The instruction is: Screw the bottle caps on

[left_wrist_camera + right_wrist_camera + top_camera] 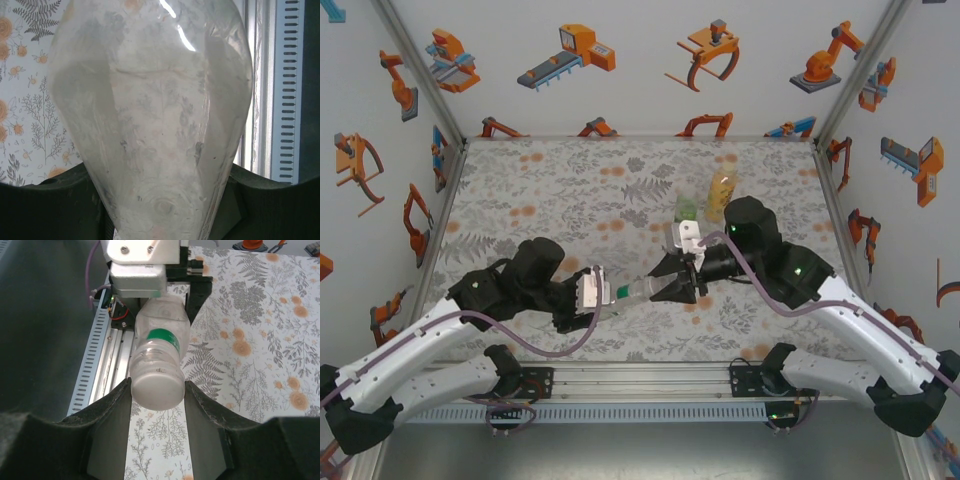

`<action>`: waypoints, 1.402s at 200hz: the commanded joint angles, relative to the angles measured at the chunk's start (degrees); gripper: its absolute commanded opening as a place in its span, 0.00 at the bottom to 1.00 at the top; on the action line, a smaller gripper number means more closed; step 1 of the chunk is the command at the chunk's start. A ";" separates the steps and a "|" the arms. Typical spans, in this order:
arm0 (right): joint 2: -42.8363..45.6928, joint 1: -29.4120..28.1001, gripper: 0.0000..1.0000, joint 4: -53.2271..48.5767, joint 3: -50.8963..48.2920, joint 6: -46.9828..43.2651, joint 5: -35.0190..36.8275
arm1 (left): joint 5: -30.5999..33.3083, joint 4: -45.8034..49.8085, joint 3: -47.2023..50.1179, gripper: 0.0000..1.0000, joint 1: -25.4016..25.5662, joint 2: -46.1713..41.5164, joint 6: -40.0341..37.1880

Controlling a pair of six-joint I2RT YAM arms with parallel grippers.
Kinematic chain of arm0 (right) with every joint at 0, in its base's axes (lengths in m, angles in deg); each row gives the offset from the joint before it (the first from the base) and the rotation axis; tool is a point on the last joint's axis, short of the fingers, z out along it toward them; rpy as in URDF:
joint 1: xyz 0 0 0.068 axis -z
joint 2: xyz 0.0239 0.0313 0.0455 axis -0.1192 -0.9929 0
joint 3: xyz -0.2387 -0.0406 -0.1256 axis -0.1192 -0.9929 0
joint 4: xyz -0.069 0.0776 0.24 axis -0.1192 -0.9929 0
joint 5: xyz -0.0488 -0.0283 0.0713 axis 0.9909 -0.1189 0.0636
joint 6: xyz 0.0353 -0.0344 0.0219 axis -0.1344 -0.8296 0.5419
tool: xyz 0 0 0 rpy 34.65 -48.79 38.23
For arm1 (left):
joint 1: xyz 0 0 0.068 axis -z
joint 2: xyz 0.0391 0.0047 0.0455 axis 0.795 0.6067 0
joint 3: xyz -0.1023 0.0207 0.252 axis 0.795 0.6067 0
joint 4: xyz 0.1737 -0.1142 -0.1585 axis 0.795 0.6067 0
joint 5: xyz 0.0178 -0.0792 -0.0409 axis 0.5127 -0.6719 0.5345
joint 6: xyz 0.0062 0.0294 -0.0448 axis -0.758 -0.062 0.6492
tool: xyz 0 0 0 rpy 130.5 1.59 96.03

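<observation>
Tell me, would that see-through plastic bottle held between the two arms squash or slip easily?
Probably squashy: the colourless clear plastic bottle looks thin-walled, with creases in the left wrist view. Likely light, since no liquid shows inside. Round and smooth, it might twist in the left fingers while the right fingers clamp its pale round cap.
</observation>
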 commanded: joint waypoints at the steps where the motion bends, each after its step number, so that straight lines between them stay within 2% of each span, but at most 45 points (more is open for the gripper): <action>1: -0.27 -1.40 0.00 0.04 1.89 -1.38 0.83 | -1.06 -0.34 -2.01 0.01 0.60 0.41 -0.64; 49: -0.99 -2.82 0.00 -1.79 2.40 -2.07 1.99 | -1.06 -0.71 -2.10 0.01 0.95 1.04 -0.34; 106: -1.54 -5.07 0.00 -6.27 3.86 -6.86 7.18 | -3.08 -1.54 -2.45 0.01 1.04 1.78 1.13; 152: -2.65 -6.57 0.00 -10.86 5.62 -11.66 7.02 | -6.85 -0.89 -3.15 0.00 0.99 3.37 2.09; 189: -2.57 -6.87 0.00 -10.20 4.77 -10.69 6.33 | -7.84 -0.81 -3.71 0.00 1.04 4.20 2.14; 208: -2.16 -6.85 0.00 -6.98 3.91 -3.16 8.36 | -7.19 -1.27 -3.56 0.00 1.04 4.03 2.28; 236: -1.56 -6.82 0.00 1.95 0.15 16.64 12.87 | -5.25 -2.20 -2.90 0.00 1.03 3.72 2.19; 257: -0.89 -6.92 0.00 5.48 -2.31 33.57 20.82 | -3.62 -3.03 -2.63 0.00 1.03 3.71 2.17; 280: -1.00 -6.88 0.00 2.06 -2.69 52.87 31.23 | -1.44 -4.12 -2.27 0.00 1.04 3.53 2.54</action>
